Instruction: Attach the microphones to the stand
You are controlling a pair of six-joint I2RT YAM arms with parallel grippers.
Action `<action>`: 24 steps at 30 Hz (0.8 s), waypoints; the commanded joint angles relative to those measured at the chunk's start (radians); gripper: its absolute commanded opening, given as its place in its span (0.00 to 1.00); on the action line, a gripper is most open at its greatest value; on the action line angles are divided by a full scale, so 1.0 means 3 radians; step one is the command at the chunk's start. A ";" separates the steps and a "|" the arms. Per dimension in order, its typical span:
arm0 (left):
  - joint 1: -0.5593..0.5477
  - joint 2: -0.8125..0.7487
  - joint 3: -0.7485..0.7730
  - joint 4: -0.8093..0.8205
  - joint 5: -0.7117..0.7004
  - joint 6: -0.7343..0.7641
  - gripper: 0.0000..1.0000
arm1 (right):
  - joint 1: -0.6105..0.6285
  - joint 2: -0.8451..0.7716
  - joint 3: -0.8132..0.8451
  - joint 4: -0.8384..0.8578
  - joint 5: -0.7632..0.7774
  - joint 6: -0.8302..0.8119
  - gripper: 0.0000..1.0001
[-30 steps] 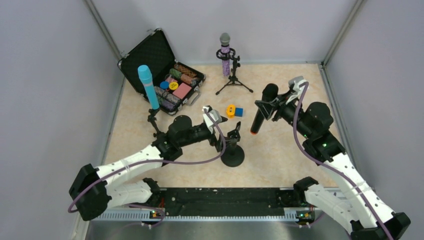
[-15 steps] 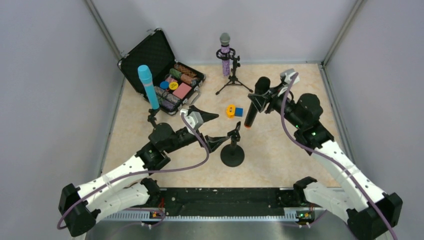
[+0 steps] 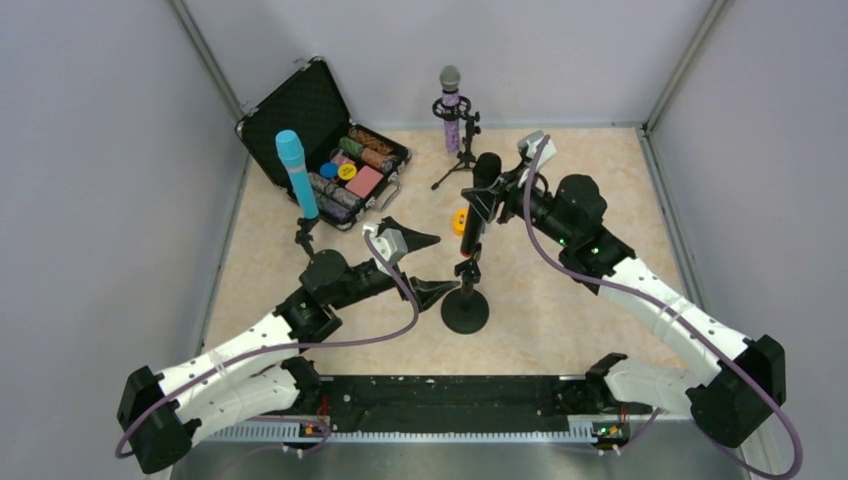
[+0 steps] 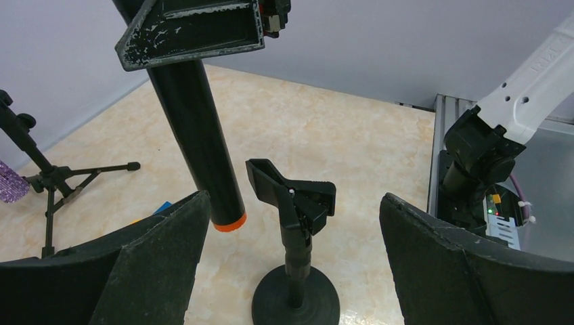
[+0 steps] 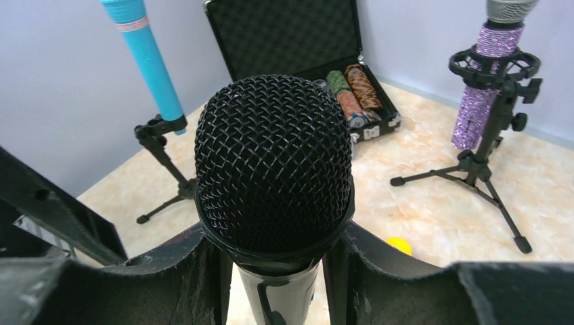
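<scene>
Top external view: blue microphone [image 3: 297, 175], purple microphone [image 3: 451, 112] up; one left.
Right jaws grip black microphone [image 3: 470, 228], empty stand [image 3: 466, 312] just below; left jaws apart.

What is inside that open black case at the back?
Rolls of coloured chips, a pink square block, a blue disc, a yellow disc. The light-blue microphone hides its left end.
</scene>
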 commanded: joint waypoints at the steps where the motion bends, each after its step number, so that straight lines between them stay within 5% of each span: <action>1: -0.0005 -0.0045 -0.0037 0.0197 0.0023 -0.0040 0.99 | 0.0159 -0.0037 0.0233 0.0203 -0.0016 -0.0053 0.00; 24: -0.0006 0.0009 -0.0047 0.0150 -0.0006 -0.0010 0.99 | 0.0178 -0.0679 0.0003 -0.0298 0.0224 -0.0023 0.00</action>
